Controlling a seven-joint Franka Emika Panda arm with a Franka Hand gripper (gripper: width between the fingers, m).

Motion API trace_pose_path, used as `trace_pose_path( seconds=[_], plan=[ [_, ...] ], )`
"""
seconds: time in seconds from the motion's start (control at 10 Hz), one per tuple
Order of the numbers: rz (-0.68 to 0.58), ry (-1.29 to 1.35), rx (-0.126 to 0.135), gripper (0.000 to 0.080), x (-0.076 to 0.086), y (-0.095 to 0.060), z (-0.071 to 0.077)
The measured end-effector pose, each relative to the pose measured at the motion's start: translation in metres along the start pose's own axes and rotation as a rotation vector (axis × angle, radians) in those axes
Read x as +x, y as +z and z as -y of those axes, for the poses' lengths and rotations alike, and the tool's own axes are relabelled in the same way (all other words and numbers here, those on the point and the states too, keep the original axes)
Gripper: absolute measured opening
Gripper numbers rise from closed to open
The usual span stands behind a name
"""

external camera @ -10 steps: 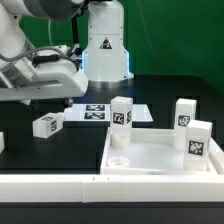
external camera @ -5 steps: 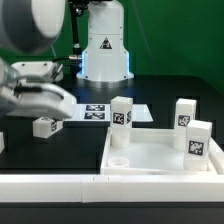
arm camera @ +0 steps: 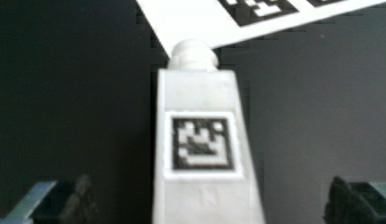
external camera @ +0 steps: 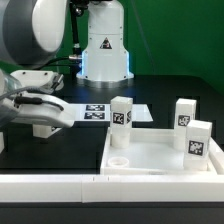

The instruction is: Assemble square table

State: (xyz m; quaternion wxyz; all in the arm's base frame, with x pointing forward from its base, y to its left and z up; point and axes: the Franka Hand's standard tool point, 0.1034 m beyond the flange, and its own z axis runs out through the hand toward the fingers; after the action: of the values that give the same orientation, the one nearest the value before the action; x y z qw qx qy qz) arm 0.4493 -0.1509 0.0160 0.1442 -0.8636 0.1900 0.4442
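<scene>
- Exterior view: the arm's bulk fills the exterior view's left; the gripper's (external camera: 42,128) fingertips are hidden behind the wrist housing, and the loose leg shows just beneath it.
- Wrist view: a loose leg (arm camera: 200,125) lies flat on the black table (arm camera: 65,90), its tag facing up, its rounded peg end pointing toward the marker board (arm camera: 261,20), whose corner is cut off by the frame edge.
- The dark fingers (arm camera: 51,200) stand spread wide on either side of the leg, touching nothing; only their blurred tips show.
- The square tabletop (external camera: 160,155) lies at the near right, rim up; a round socket shows in its near-left corner.
- Three legs (external camera: 121,114) stand upright on the slab: one at the far left corner, two at the right.
- A low white border bar (external camera: 60,185) crosses the near edge, partly screening the slab's front wall.
</scene>
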Motion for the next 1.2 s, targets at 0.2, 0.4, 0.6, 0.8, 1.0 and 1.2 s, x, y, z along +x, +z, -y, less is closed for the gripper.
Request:
trace_pose_path(
  seconds=[0.2,0.4,0.6,0.8,1.0,1.2],
  plan=[
    [0.029,0.017,-0.001,0.0648,0.001,0.010,-0.002],
    [0.025,0.018,-0.001,0.0528,0.002,0.010,-0.003],
    [0.025,0.018,-0.002,0.0282,0.002,0.010,-0.003],
    [0.021,0.016,-0.004,0.0282,0.002,0.009,-0.002],
    [-0.060,-0.045,-0.014,0.0282,-0.015,-0.035,0.025],
    [-0.292,-0.101,-0.023,0.0282,-0.017,-0.086,0.039]
  ],
)
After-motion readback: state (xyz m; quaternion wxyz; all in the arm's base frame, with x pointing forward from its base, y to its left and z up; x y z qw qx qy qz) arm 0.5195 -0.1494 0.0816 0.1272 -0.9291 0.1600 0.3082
